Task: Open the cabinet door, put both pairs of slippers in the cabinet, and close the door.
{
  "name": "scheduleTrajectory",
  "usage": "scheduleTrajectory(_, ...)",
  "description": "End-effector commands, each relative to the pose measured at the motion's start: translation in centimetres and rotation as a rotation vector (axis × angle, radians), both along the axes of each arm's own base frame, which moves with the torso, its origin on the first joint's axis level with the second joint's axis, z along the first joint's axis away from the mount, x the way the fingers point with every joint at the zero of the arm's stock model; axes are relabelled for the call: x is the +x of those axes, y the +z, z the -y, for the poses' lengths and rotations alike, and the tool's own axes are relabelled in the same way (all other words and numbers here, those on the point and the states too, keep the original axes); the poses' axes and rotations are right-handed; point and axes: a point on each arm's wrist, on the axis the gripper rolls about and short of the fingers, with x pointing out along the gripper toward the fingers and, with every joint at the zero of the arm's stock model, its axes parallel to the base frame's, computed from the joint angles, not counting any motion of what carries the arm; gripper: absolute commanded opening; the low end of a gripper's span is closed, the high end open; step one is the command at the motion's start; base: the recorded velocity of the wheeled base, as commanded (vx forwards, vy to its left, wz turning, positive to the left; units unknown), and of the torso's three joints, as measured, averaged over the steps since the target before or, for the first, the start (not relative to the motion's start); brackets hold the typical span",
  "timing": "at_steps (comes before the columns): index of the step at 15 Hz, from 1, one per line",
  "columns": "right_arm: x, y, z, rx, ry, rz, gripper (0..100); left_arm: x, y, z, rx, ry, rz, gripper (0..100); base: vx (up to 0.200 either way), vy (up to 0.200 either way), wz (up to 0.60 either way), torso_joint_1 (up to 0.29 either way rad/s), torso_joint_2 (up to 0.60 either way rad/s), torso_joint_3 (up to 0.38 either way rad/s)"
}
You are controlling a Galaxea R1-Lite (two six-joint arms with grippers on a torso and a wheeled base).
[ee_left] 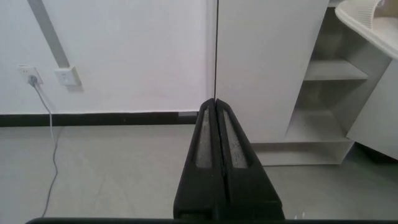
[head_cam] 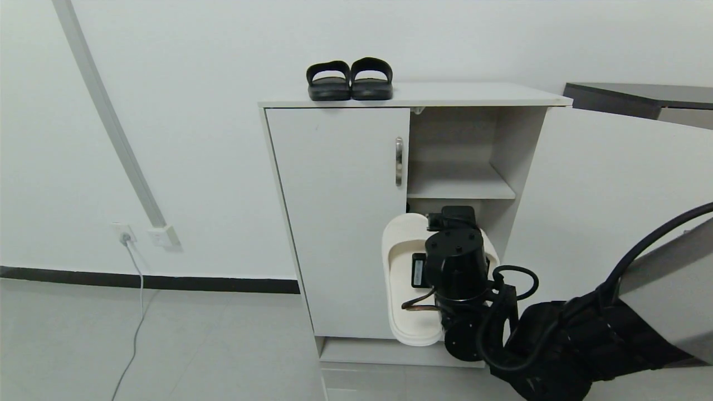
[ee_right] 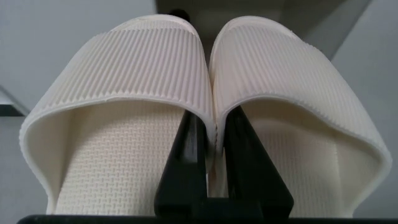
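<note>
**Slippers: one pair in hand, one pair on the cabinet top**

Slippers counted: four, in two pairs.

White slippers: two, side by side, inner edges pressed together. They are held off the floor in front of the cabinet, before its open right half and below the shelf. Long axis steep in the head view, toes high and toward the cabinet, heels low, footbeds facing the camera.

Right tool: nearly closed, one finger inside each white slipper under the strap, clamping the two inner side walls between them.

Black slippers: two, touching side by side on the left part of the cabinet top. Long axis front to back, toes to the wall, heels at the front edge.

Doors: two. Left door is closed, right door swung wide.

Left tool: fingers fully together, holding nothing, off to the left of the cabinet above the floor.
</note>
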Motion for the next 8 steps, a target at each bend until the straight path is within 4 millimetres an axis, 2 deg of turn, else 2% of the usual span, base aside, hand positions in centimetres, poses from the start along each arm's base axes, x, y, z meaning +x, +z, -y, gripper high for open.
scheduleTrajectory(1, 0.6, -0.8, 0.7, -0.011, -0.027, -0.017, 0, 0.0, 0.0, 0.0, 0.000, -0.001, -0.002, 0, 0.000, -0.200, 0.00, -0.002, 0.00, 0.007)
scheduleTrajectory(5, 0.8, -2.3, 0.6, -0.038, -0.029, -0.044, 0, 0.0, 0.0, 0.0, 0.001, -0.002, -0.002, 0, 0.000, -0.200, 0.00, 0.005, 0.00, 0.002)
scheduleTrajectory(8, 1.2, -4.2, 0.3, -0.062, -0.012, -0.072, 0, 0.0, 0.0, 0.0, -0.002, 0.001, -0.002, 0, 0.000, 0.000, 0.00, 0.000, 0.00, 0.000)
